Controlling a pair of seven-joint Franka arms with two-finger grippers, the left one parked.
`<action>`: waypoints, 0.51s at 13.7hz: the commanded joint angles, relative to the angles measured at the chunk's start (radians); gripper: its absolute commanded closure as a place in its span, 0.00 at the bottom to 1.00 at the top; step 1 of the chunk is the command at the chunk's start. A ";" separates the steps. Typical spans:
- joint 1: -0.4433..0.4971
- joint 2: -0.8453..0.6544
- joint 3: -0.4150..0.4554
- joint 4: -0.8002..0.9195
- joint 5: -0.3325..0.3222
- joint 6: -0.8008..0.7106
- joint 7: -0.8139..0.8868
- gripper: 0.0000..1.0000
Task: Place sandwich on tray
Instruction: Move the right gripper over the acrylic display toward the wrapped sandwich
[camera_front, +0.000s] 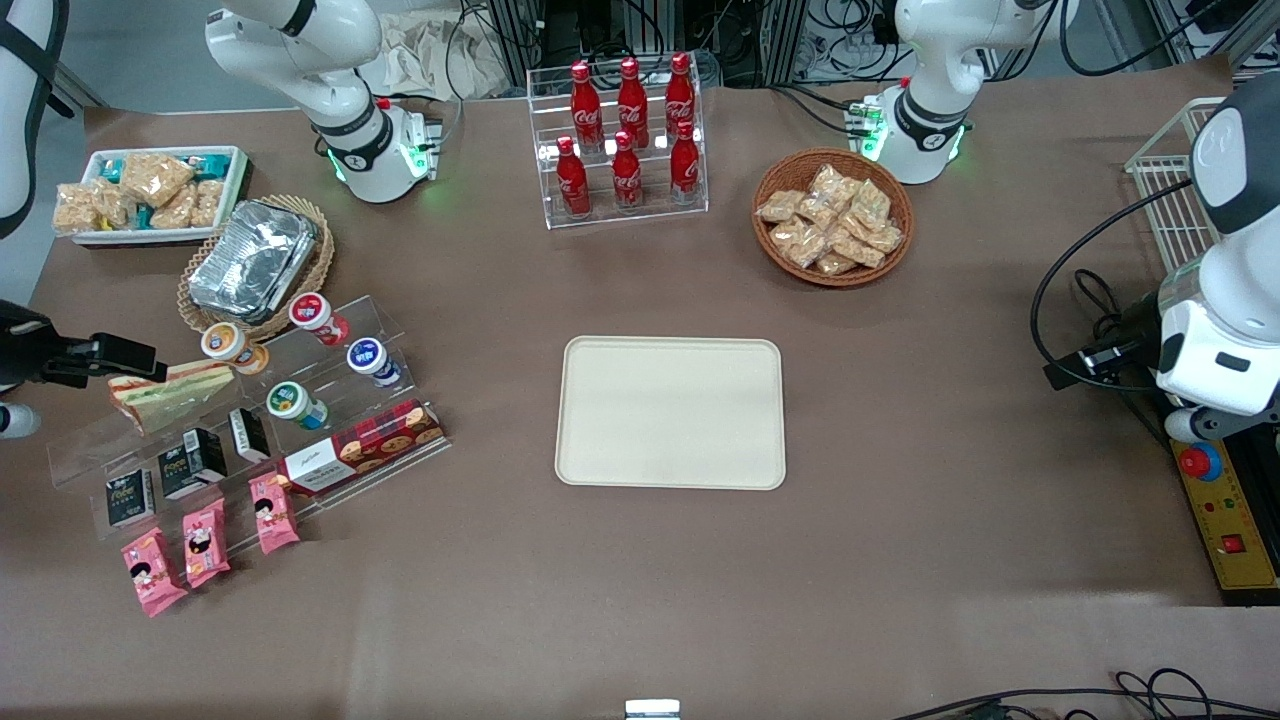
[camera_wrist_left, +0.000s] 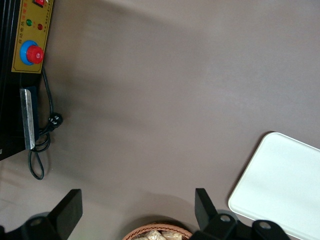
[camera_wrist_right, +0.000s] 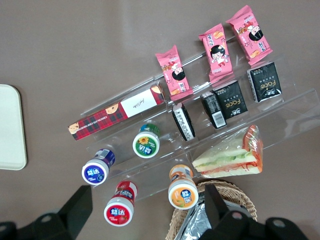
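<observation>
The sandwich (camera_front: 165, 393) (camera_wrist_right: 230, 157) is a clear-wrapped wedge of pale bread with red and green filling. It lies on a clear stepped display stand (camera_front: 330, 330) toward the working arm's end of the table. My right gripper (camera_front: 128, 357) (camera_wrist_right: 146, 200) hangs open above that stand, just beside the sandwich's upper edge, holding nothing. Its black fingers (camera_wrist_right: 79, 202) stand wide apart over the yogurt cups. The cream-beige tray (camera_front: 670, 412) (camera_wrist_right: 10, 127) (camera_wrist_left: 285, 185) lies bare in the middle of the table.
Yogurt cups (camera_front: 315, 312), black cartons (camera_front: 192, 463), pink snack packets (camera_front: 205, 540) and a red cookie box (camera_front: 362, 447) share the stand. A foil container (camera_front: 250, 258) in a basket and a white snack bin (camera_front: 150, 190) sit close by. Farther back stand a cola rack (camera_front: 625, 135) and a snack basket (camera_front: 832, 215).
</observation>
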 joint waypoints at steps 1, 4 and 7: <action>-0.005 -0.006 0.003 0.000 -0.015 -0.002 -0.003 0.00; -0.010 -0.006 0.003 0.000 -0.014 -0.009 -0.009 0.00; -0.010 -0.006 0.000 -0.009 -0.017 -0.033 0.000 0.00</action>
